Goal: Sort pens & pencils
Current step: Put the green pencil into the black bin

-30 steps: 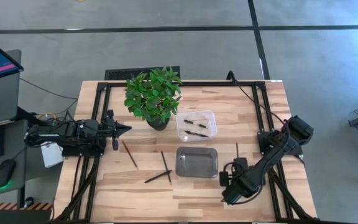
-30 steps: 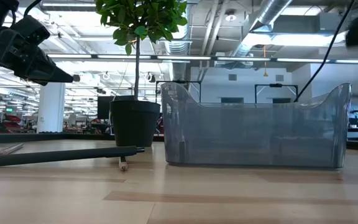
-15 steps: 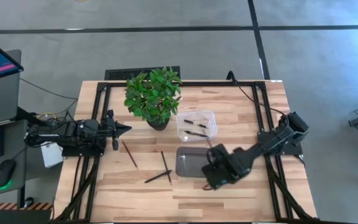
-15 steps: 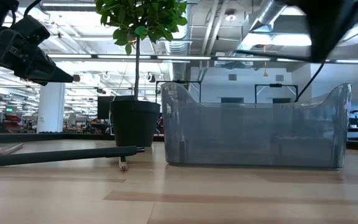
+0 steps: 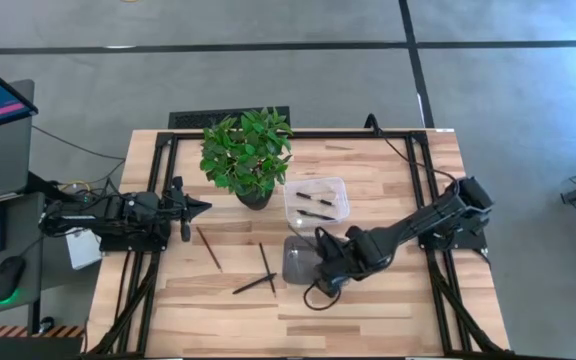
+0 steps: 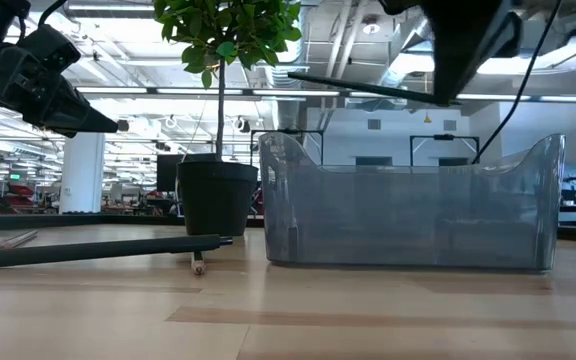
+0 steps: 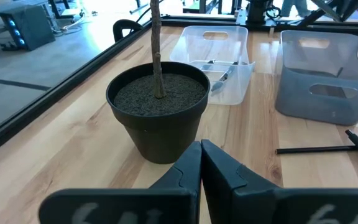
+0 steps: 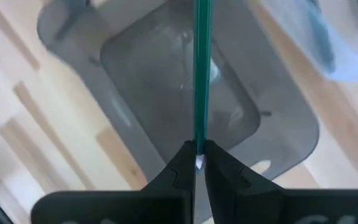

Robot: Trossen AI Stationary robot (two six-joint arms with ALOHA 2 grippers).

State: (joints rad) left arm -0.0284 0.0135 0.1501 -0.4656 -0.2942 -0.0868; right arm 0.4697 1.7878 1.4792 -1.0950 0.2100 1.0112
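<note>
My right gripper [image 5: 325, 262] is shut on a slim green pencil [image 8: 201, 74] above the grey bin [image 5: 303, 262]. In the low view the pencil [image 6: 368, 86] shows as a thin dark stick above the grey bin [image 6: 408, 215]. Three more sticks lie flat on the table, left of the bin: one [image 5: 208, 248], a second [image 5: 266, 267] and a third [image 5: 253, 284]. The clear bin [image 5: 340, 190] holds a few pens [image 5: 315, 200]. My left gripper [image 5: 184, 210] is shut and empty at the table's left edge, near the plant pot [image 7: 160, 112]. My right gripper pinches the pencil near one end [image 8: 199, 148] between its two fingers. The pencil's long part sticks out beyond the fingertips [image 8: 184, 163]. It is lifted clear and lies almost level above the grey bin, pointing toward the table's left [image 6: 298, 75].
A potted plant [image 5: 248, 150] stands at the far middle, next to the clear bin. A black frame [image 5: 168, 150] runs around the table. Bare wood [image 5: 208, 310] lies along the near edge. A monitor, keyboard and mouse [image 5: 6, 278] sit off the table's left.
My right gripper has swung from the table's near right toward the left, carrying the pencil, and now hangs over the grey bin. The pencil stays lifted and nearly level. My left arm has kept still.
</note>
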